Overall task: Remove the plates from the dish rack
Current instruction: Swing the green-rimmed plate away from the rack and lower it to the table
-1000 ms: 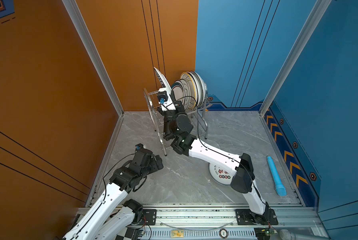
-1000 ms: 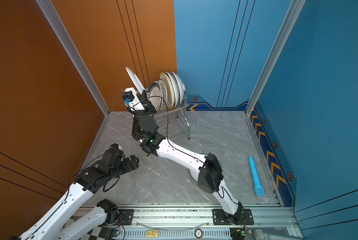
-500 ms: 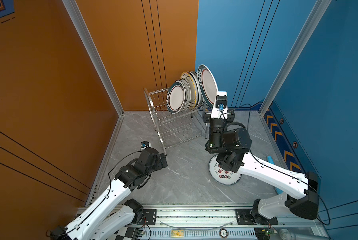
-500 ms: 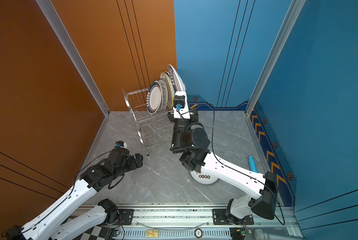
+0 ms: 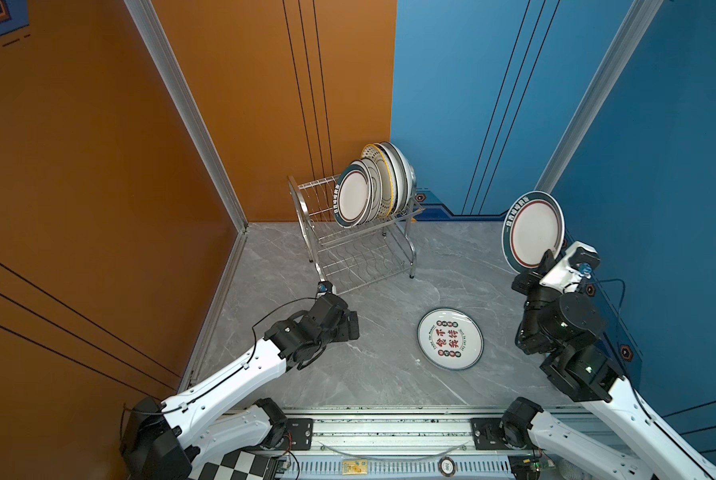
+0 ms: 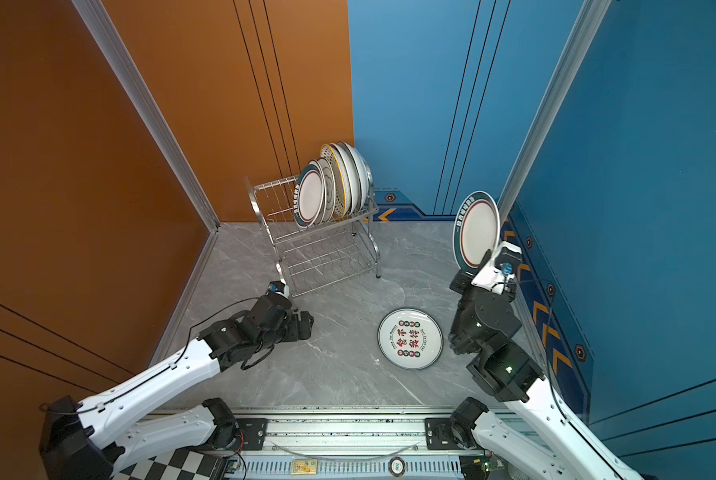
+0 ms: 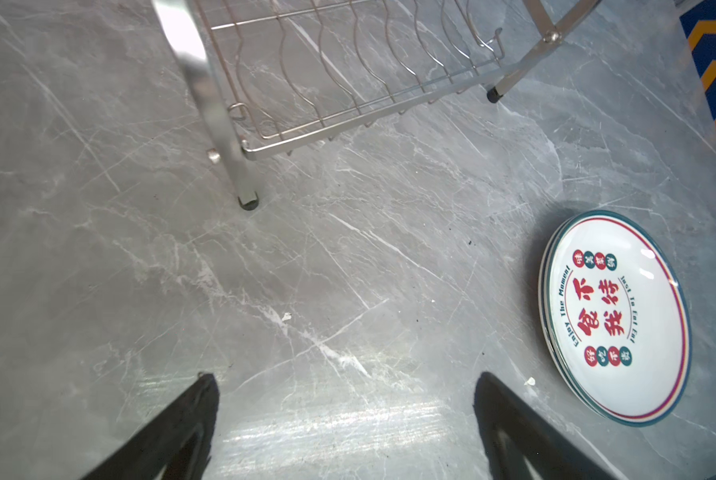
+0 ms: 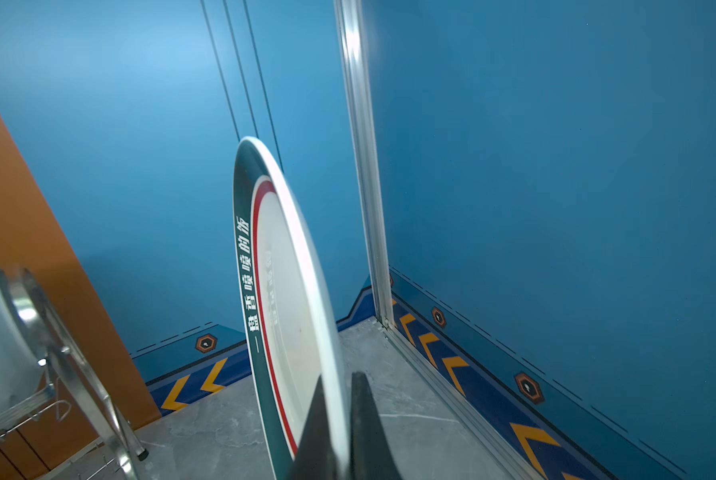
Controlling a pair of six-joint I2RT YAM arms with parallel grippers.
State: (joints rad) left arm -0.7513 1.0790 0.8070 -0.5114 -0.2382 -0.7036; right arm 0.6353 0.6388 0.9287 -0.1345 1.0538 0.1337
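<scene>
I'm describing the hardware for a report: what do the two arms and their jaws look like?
The left arm and right arm have glossy white link shells joined by black joint housings. A thin black cable loops beside each. The right wrist carries a white camera block with a blue connector. The left gripper and right gripper have matt black jaws tapering to narrow tips.

The right arm (image 5: pixel 564 320), jaws clamped on a teal-rimmed plate (image 5: pixel 533 228), has swung it clear of the dish rack (image 5: pixel 360 259) to the rack's 3 o'clock; the left arm (image 5: pixel 240 374) edged toward 3 o'clock.
</scene>
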